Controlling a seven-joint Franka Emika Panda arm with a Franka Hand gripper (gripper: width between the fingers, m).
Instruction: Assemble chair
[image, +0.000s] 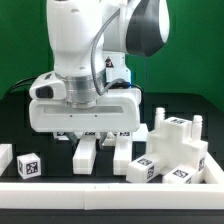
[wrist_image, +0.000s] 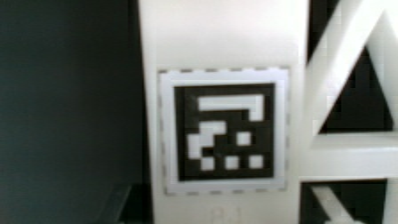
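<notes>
Your gripper (image: 103, 152) hangs low over the black table (image: 18, 125), a white tagged chair bar (wrist_image: 214, 120) filling the wrist view close before it; it clamps that bar, probably meant for the blocky chair assembly (image: 175, 150) near the exterior view's right.
</notes>
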